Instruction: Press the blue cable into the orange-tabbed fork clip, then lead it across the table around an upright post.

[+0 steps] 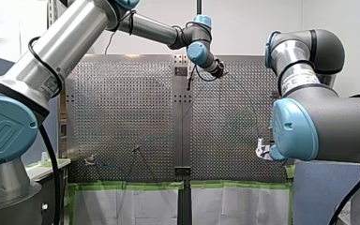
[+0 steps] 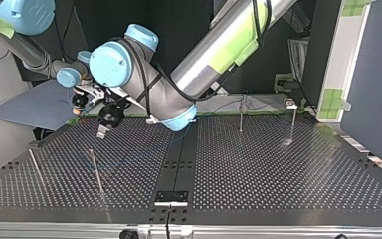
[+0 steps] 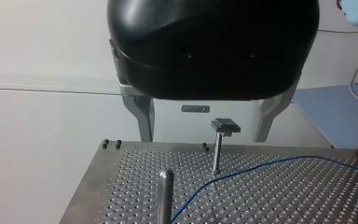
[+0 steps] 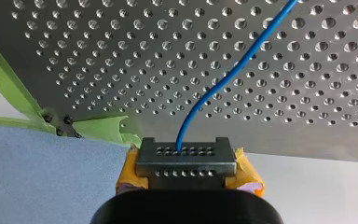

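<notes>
**Right gripper [image 4: 185, 154] clamped on the blue cable [image 4: 233, 74], left gripper [image 3: 205, 137] wide open**

Left wrist view: the metal fingers [image 3: 142, 116] stand far apart with nothing between them. Ahead, a clip [image 3: 224, 126] on a thin stem stands on the table [image 3: 307, 200]. The cable arcs above the holes and passes in front of the stem's foot. Nearer stands a round-topped post [image 3: 166, 196].

Right wrist view: the yellow pads [image 4: 248, 175] are closed on the cable, which curves away over the table. Green tape [image 4: 4, 79] lines the table's corner.

Front view: my left arm [image 1: 75, 42] reaches over the far middle. The right gripper sits at the table's right edge.

Top view: the cable shows faintly across the table's left half.
</notes>
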Controlling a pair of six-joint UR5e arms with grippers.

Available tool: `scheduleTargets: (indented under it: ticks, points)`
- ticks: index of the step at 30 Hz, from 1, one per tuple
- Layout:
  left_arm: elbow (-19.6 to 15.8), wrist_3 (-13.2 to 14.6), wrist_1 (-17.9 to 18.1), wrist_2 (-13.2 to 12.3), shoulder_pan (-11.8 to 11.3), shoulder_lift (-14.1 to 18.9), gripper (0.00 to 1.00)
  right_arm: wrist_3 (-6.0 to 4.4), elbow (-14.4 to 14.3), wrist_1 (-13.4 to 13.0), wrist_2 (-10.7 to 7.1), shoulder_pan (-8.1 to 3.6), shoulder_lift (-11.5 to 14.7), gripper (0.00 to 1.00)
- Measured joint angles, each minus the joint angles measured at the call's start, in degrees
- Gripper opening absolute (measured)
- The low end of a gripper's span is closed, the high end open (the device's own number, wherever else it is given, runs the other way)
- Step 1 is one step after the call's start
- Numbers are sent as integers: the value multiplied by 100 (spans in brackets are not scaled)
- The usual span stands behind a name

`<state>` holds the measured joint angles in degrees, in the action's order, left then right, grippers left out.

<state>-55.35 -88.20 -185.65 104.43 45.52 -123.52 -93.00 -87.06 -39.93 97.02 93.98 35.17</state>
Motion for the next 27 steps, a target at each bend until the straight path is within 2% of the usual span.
scheduleTargets:
  ticks: [5, 11, 18, 21, 27]
  points:
    - [0, -3, -25, 9, 0, 0, 100, 0, 0, -1, -111, -8, -1, 0]
    - [0, -5, -49, 1, -5, 0, 100, -11, -1, 22, -396, -38, -3, 0]
    - [0, -13, -61, 8, -13, 0, 100, -132, 0, 36, -726, -66, -3, 0]
    - [0, -36, -77, 15, -19, 0, 100, -145, 0, 36, -802, -67, -2, 0]
    - [0, -170, -76, 46, -43, 0, 100, -163, 0, 36, -830, -68, -2, 0]
